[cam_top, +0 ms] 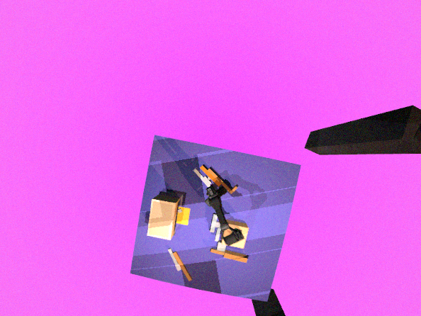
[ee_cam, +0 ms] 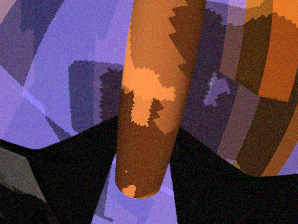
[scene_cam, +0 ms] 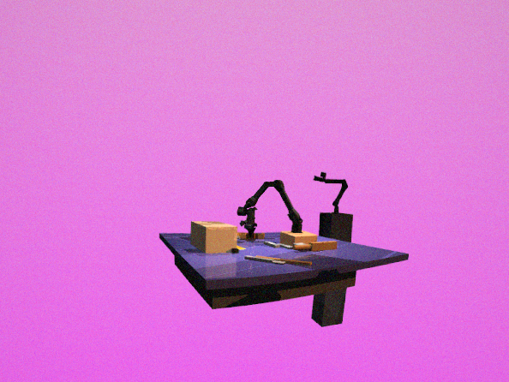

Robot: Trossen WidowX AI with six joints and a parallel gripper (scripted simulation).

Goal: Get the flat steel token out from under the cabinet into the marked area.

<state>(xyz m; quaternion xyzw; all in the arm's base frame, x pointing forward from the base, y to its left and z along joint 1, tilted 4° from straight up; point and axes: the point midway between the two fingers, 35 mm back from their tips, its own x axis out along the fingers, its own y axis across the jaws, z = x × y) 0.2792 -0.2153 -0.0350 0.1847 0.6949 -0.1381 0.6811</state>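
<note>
Hand [cam_top: 220, 190] [scene_cam: 251, 238] [ee_cam: 145, 127] pinching an orange rounded handle [ee_cam: 156, 65]; if gripped off-centre, the tool might twist against the orange bar [ee_cam: 281, 60] beside it.

1. I cannot make out the steel token in any view.
2. The cabinet's [cam_top: 162, 219] [scene_cam: 220, 237] vent slots are too small to tell.
3. The orange handle [ee_cam: 155, 90] in my claw [cam_top: 221, 189] [scene_cam: 251, 233] [ee_cam: 145, 127] runs past the wrist view's far edge.
4. My claw's fingertips blur into darkness in the exterior view.

a blue-violet tabletop [cam_top: 262, 219] [scene_cam: 368, 254] carries a tan cabinet [cam_top: 163, 217] [scene_cam: 220, 237], a yellow patch [cam_top: 183, 216] [scene_cam: 241, 247] and several orange-and-grey tools [cam_top: 182, 266] [scene_cam: 278, 260].
</note>
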